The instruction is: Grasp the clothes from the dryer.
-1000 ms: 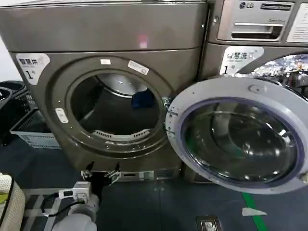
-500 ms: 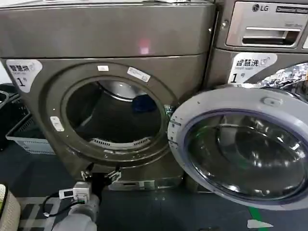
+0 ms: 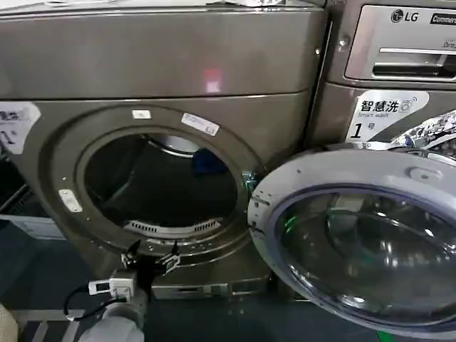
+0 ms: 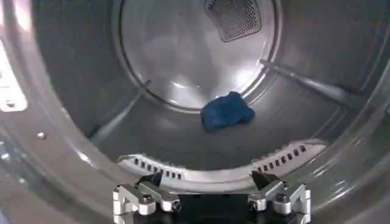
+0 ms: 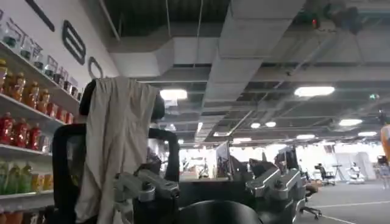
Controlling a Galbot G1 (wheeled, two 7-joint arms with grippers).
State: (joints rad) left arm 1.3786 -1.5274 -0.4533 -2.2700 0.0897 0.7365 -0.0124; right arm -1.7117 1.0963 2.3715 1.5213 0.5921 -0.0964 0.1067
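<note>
Left gripper (image 3: 151, 257) w/ jaws spread has moved up to the dryer (image 3: 164, 78) mouth's 6 o'clock rim. Clothes (image 4: 226, 111) lie deep inside, untouched, toward 2 o'clock in head view; reach-in probably next. Right gripper (image 5: 210, 189) spread, parked elsewhere.

Dryer (image 3: 164, 64): stands on the left, next to the other machine (image 3: 385, 78).
Door (image 3: 356, 235): hangs to the right of the drum mouth.
Clothes (image 4: 226, 111): lie deep inside the drum.
Left gripper (image 3: 151, 258): just before the mouth's lower rim.
</note>
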